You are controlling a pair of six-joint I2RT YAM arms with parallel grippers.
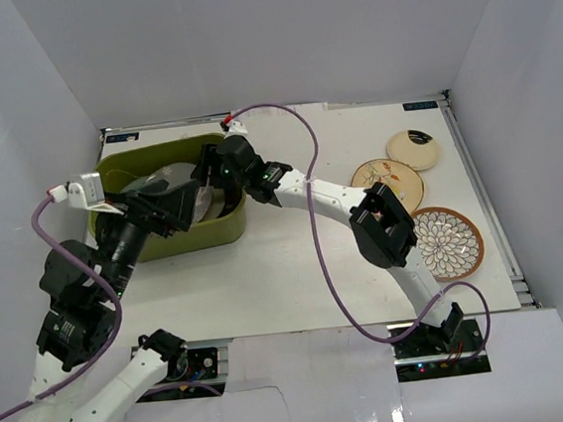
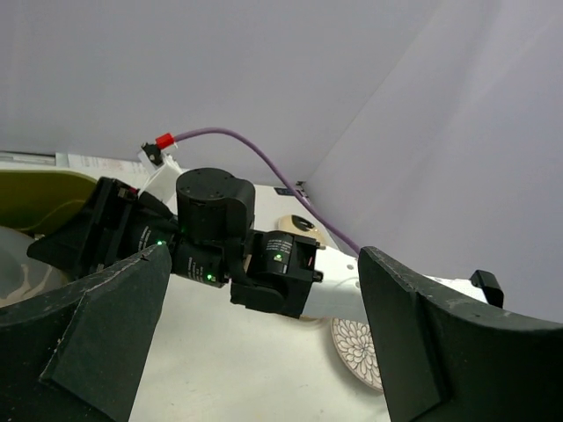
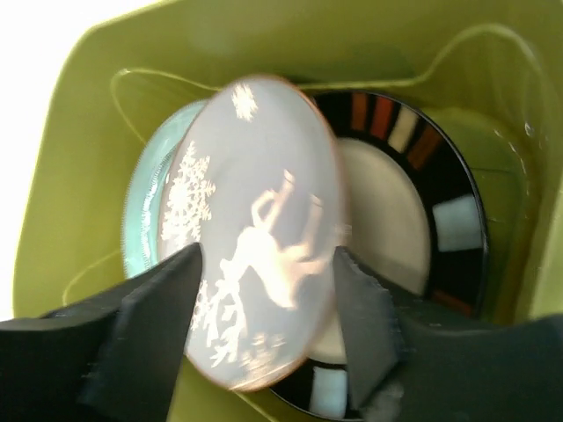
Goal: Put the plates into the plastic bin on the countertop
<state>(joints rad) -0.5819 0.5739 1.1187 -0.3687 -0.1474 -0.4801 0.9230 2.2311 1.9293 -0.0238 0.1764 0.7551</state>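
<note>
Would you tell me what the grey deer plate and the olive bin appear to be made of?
Grey deer plate: probably glazed ceramic, with a smooth sheen and brownish rim. Olive bin: likely moulded plastic, glossy, with rounded corners.

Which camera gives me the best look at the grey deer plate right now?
Right wrist: the deer plate fills the frame between the end effector's fingers, inside the plastic bin, though blurred. Top external mostly hides it under the arms; left wrist shows no deer pattern.
</note>
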